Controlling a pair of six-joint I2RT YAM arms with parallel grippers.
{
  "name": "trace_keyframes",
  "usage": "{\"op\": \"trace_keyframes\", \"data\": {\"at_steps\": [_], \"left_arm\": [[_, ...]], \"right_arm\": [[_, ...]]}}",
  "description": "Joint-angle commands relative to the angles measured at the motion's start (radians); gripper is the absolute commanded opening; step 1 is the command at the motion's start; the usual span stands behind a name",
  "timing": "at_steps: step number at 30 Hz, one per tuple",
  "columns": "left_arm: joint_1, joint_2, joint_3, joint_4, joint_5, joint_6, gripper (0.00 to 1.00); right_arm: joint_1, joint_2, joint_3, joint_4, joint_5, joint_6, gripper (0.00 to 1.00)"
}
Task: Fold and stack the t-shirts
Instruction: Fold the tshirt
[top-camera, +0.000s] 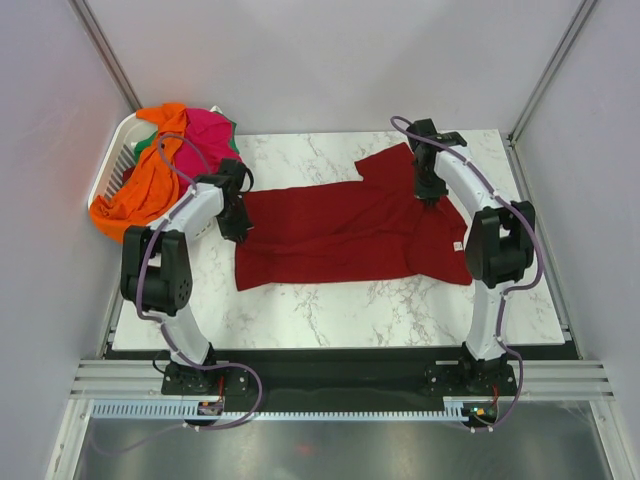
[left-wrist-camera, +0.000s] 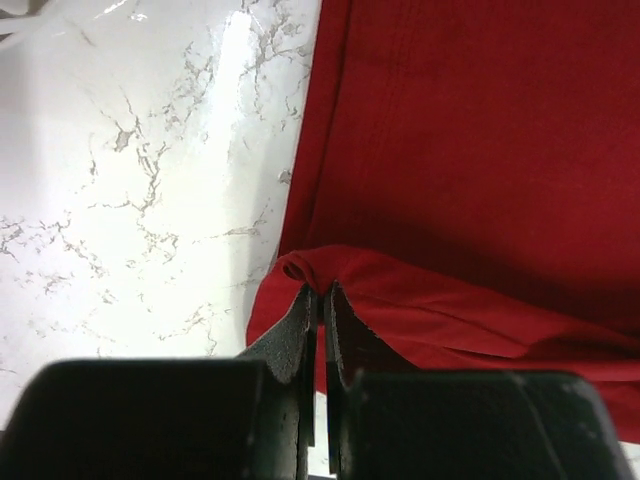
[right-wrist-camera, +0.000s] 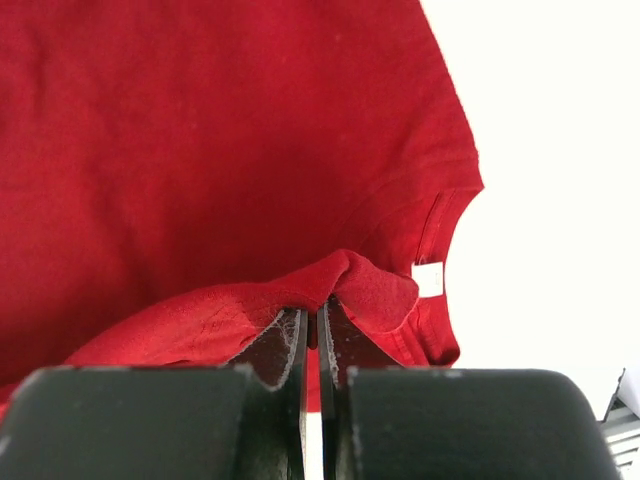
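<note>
Top view: the dark red t-shirt is lying spread across the marble table, between the 2 arms. The left gripper is sitting at its left edge and the right gripper near the collar. The white basket at the far left corner is holding an orange shirt and a hot pink shirt.

Left wrist view: the left fingers are pinching a raised fold of the shirt's edge.

Right wrist view: the right fingers are clamping a fold beside the white neck label, which is too small to read.
</note>
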Motion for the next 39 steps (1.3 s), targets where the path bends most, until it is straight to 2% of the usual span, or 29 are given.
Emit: {"op": "trace_keyframes", "data": {"at_steps": [1, 4, 6, 7, 8, 9, 11, 12, 13, 14, 16, 18, 20, 21, 22, 24, 25, 30, 33, 35, 39], "left_arm": [[0.009, 0.022, 0.034, -0.012, -0.038, 0.033, 0.04], [0.009, 0.031, 0.038, -0.016, -0.050, 0.033, 0.06], [0.010, 0.037, 0.043, -0.015, -0.034, 0.036, 0.14], [0.009, 0.038, 0.043, -0.015, -0.024, 0.035, 0.23], [0.007, 0.040, 0.046, -0.016, -0.012, 0.035, 0.27], [0.007, 0.037, 0.049, -0.015, -0.007, 0.035, 0.31], [0.007, 0.023, 0.057, -0.013, 0.000, 0.033, 0.51], [0.004, 0.012, 0.060, -0.016, -0.012, 0.033, 0.58], [0.003, -0.018, 0.063, -0.016, -0.020, 0.032, 0.71], [0.000, -0.037, 0.070, -0.018, -0.024, 0.029, 0.74], [-0.002, -0.098, 0.074, -0.019, -0.036, 0.021, 0.78], [-0.005, -0.142, 0.069, -0.030, -0.044, 0.012, 0.79], [-0.017, -0.219, 0.014, -0.033, -0.047, 0.001, 0.79], [-0.023, -0.245, -0.014, -0.030, -0.047, -0.014, 0.79], [-0.037, -0.270, -0.047, -0.030, -0.047, -0.037, 0.79], [-0.052, -0.346, -0.158, -0.021, -0.035, -0.059, 0.79], [-0.065, -0.374, -0.239, -0.004, -0.029, -0.082, 0.79], [-0.069, -0.504, -0.439, 0.079, 0.016, -0.155, 0.79], [-0.068, -0.526, -0.512, 0.128, 0.031, -0.204, 0.80], [-0.069, -0.535, -0.552, 0.157, 0.052, -0.232, 0.80], [-0.068, -0.514, -0.597, 0.218, 0.045, -0.252, 0.82]], "right_arm": [[-0.021, 0.022, 0.052, -0.008, 0.037, -0.004, 0.07], [-0.024, 0.044, 0.057, -0.009, 0.071, -0.001, 0.08], [-0.027, 0.064, 0.069, -0.015, 0.059, 0.004, 0.13], [-0.027, 0.071, 0.086, -0.012, 0.043, 0.005, 0.22], [-0.027, 0.084, 0.093, -0.012, 0.014, 0.005, 0.32], [-0.027, 0.093, 0.119, -0.012, 0.010, 0.010, 0.54], [-0.027, 0.113, 0.156, -0.015, 0.008, 0.011, 0.68], [-0.027, 0.119, 0.181, -0.020, 0.023, 0.010, 0.85], [-0.025, 0.127, 0.237, -0.038, 0.036, 0.013, 0.91], [-0.025, 0.137, 0.271, -0.049, 0.046, 0.011, 0.94], [-0.027, 0.136, 0.346, -0.080, 0.072, 0.017, 0.96], [-0.027, 0.081, 0.301, -0.078, 0.079, 0.030, 0.97], [-0.028, -0.043, 0.188, -0.019, 0.057, 0.050, 0.97], [-0.030, -0.101, 0.017, 0.026, 0.036, 0.066, 0.98], [-0.039, -0.159, -0.068, 0.117, -0.040, 0.082, 0.98], [-0.088, -0.304, -0.272, 0.178, -0.128, 0.129, 0.98], [-0.110, -0.371, -0.329, 0.220, -0.224, 0.142, 0.98], [-0.202, -0.529, -0.670, 0.336, -0.355, 0.191, 0.96], [-0.315, -0.655, -0.835, 0.417, -0.417, 0.252, 0.93], [-0.363, -0.710, -0.876, 0.422, -0.429, 0.263, 0.93], [-0.442, -0.700, -0.942, 0.425, -0.473, 0.252, 0.89]]}}
